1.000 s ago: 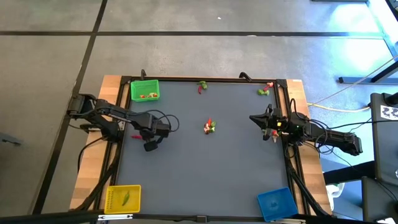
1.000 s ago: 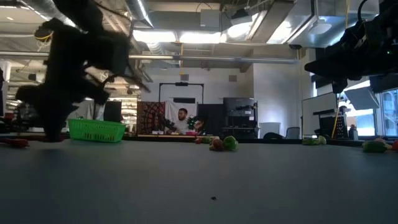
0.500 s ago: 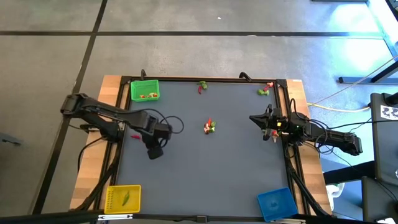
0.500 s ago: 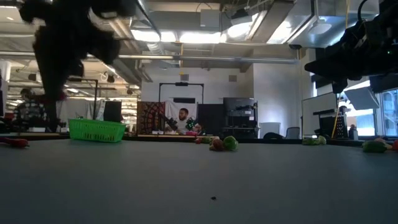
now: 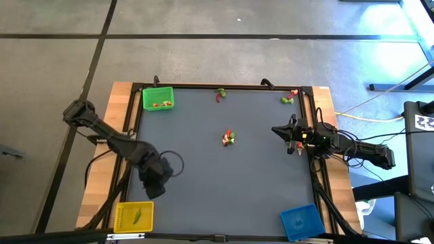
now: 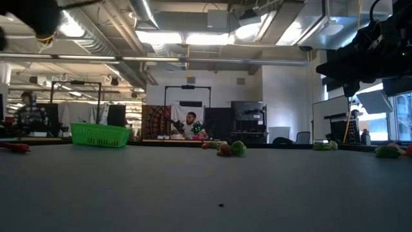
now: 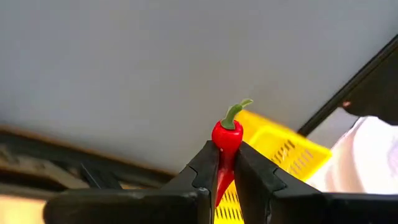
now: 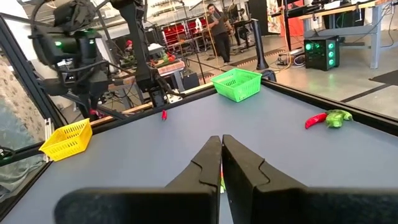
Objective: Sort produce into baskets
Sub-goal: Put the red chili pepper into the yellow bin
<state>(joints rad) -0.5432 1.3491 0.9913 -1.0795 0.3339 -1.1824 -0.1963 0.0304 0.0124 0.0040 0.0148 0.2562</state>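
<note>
Left wrist view: left gripper [image 7: 227, 171] fingers pinch a red chili [image 7: 226, 138], near yellow basket [image 7: 283, 149]. Centre over basket before releasing. Right gripper [image 5: 290, 139] closed, empty, idle at right edge.

Right gripper [image 8: 221, 163] fingers pressed together above grey table [image 8: 261, 130]. Ahead and far: green basket [image 8: 236, 84]. Ahead, off to one side: yellow basket [image 8: 66, 139]; left arm [image 8: 93, 56] above it, holding small red piece [image 8: 164, 115]. Opposite side: red chili [image 8: 315, 119] touching green vegetable [image 8: 337, 116]. Person [image 8: 217, 23] standing beyond table.
</note>
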